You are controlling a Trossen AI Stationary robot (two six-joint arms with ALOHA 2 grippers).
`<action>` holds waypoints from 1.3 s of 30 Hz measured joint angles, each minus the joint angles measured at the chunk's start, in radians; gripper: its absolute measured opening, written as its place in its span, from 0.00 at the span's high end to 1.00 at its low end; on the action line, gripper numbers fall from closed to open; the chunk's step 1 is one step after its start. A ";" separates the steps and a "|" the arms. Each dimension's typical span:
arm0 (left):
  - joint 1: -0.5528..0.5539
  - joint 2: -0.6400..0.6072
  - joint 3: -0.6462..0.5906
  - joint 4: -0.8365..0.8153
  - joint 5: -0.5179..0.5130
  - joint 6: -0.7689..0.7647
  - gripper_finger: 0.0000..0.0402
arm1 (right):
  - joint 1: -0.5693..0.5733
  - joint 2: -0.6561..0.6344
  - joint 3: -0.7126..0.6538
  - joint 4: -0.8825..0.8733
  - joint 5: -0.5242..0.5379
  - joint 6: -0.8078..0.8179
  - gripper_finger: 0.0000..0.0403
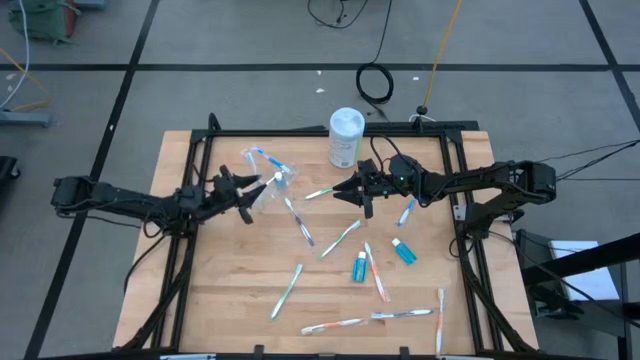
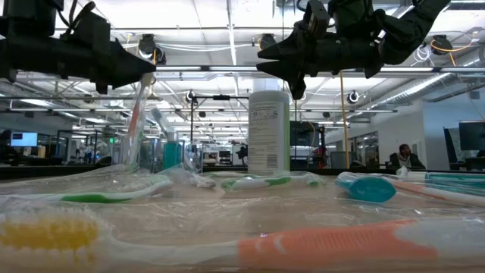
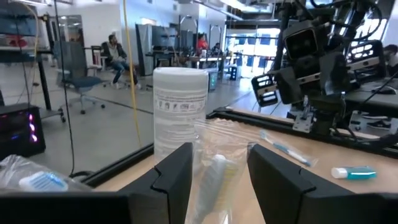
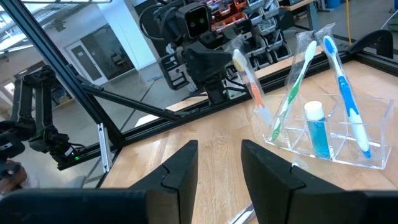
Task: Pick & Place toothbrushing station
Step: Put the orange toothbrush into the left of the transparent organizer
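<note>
Jaws of the left gripper (image 3: 214,177) stand part open around a clear plastic wrapper holding an orange-handled toothbrush (image 3: 208,180); whether they pinch it or only straddle it, cannot tell. In the high view this gripper (image 1: 250,195) sits left of centre, right beside the clear plastic compartment holder (image 1: 272,172) at upper centre-left of the wooden counter (image 1: 220,290), and the wrapped brush already stands upright in it.

Right gripper (image 4: 217,163) jaws are part open with nothing between them, aimed across bare wood at the clear holder (image 4: 323,140), which already carries a green-white toothbrush (image 4: 292,93), a blue-white toothbrush (image 4: 345,87), an orange-handled toothbrush (image 4: 249,78) and a small teal tube (image 4: 317,130), all upright in separate slots. In the high view that gripper (image 1: 358,190) hovers centre-right, near a green-white brush (image 1: 322,192) lying flat, likely the next pick.

Tall white cylindrical canister (image 1: 346,137) stands at the counter's top edge, not part of the job. More brushes lie scattered lower centre, with two teal tubes (image 1: 360,266) beside them. Task looks partway done.
</note>
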 joint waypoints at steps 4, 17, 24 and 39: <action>-0.003 0.000 0.000 -0.025 -0.082 0.000 0.60 | 0.000 0.000 0.000 0.000 0.000 0.000 0.72; -0.003 0.000 0.032 -0.182 -0.275 0.062 0.60 | 0.000 0.000 0.000 0.000 0.000 0.000 0.72; -0.003 0.000 0.114 -0.465 -0.377 -0.013 0.59 | 0.000 0.000 0.000 0.000 0.000 0.000 0.72; -0.053 0.000 0.130 -0.388 -0.388 0.006 0.34 | 0.000 0.000 0.000 0.000 0.000 -0.002 0.72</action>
